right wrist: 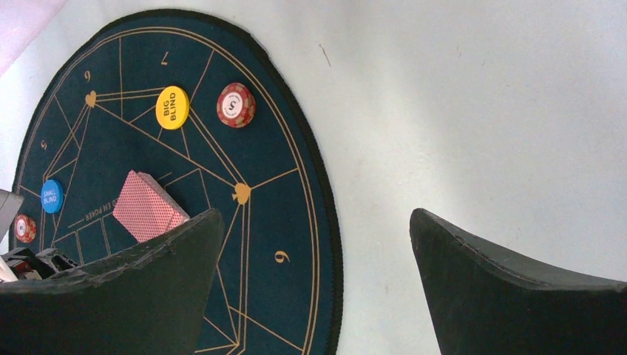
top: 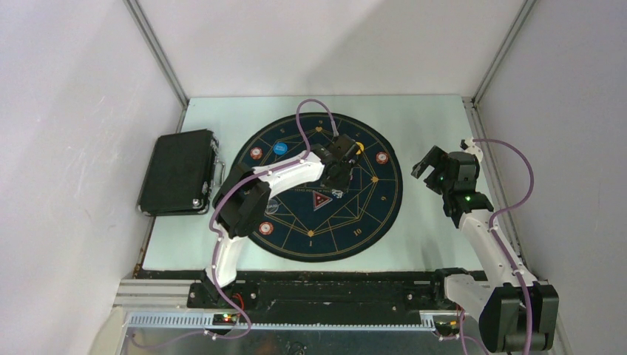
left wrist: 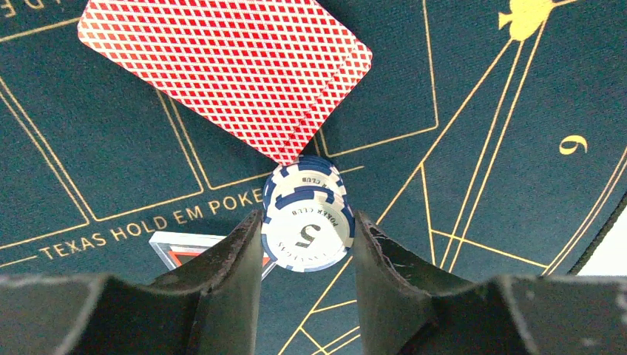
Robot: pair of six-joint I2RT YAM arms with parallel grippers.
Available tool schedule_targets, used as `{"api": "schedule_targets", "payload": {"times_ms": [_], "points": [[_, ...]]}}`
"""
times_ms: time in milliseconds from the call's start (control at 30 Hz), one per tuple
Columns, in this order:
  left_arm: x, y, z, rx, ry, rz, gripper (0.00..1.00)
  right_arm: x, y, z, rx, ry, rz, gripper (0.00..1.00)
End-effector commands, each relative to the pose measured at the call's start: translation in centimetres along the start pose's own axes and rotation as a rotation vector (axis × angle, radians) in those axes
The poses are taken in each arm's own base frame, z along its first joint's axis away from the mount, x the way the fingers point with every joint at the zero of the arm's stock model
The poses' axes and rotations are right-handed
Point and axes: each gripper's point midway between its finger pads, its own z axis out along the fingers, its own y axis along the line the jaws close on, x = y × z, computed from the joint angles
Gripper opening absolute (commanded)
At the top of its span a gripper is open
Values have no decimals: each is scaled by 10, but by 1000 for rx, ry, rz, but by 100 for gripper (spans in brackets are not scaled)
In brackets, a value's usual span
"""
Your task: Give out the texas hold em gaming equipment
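My left gripper (left wrist: 308, 218) is shut on a short stack of blue-and-white chips (left wrist: 307, 235) marked 5, over the middle of the dark mat (top: 373, 211). Just beyond the stack lies the deck of red-patterned cards (left wrist: 222, 66). The red triangular token (left wrist: 176, 248) shows partly behind the left finger. In the right wrist view a yellow Big Blind chip (right wrist: 172, 107) and a red-white chip (right wrist: 236, 104) sit near the mat's rim. A blue Small Blind chip (right wrist: 51, 196) lies further along that rim. My right gripper (right wrist: 316, 214) hangs open and empty over the bare table right of the mat.
A black rectangular case (top: 177, 171) lies shut on the table left of the mat. Another red-white chip (top: 256, 153) sits at the mat's upper left, and a grey chip (top: 272, 207) lies under the left arm. Frame posts and white walls enclose the table.
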Motion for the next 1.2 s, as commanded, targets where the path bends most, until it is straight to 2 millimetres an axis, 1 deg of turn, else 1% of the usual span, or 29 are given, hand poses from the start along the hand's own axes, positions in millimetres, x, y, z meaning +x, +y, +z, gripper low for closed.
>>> {"api": "schedule_targets", "payload": {"times_ms": [0, 100, 233, 333, 400, 700, 867, 1100, 1167], "points": [[-19, -14, -7, 42, -46, 5, 43, -8, 3, 1, -12, -29, -2, 100], [-18, -14, -3, 37, -43, 7, 44, -9, 4, 1, -13, -31, -3, 100], [-16, -12, 1, 25, -33, 8, 50, -8, 3, 2, -11, -29, -1, 100], [-15, -13, 4, 25, -27, 10, 60, -8, 2, 2, -10, -29, -1, 100], [-15, -13, 6, 25, -23, 11, 63, -8, 2, 1, -9, -30, -1, 100], [-10, -5, 10, -16, -9, 12, 70, -9, 1, 2, -5, -31, 2, 100], [-5, -4, 15, -23, 10, 16, 69, -9, 1, 2, -5, -32, 2, 100], [7, -2, 17, -19, 46, 10, 57, -9, 0, 3, 0, -33, 7, 99], [9, -3, 17, -10, 46, 7, 55, -9, 0, 3, -1, -31, 7, 99]]}}
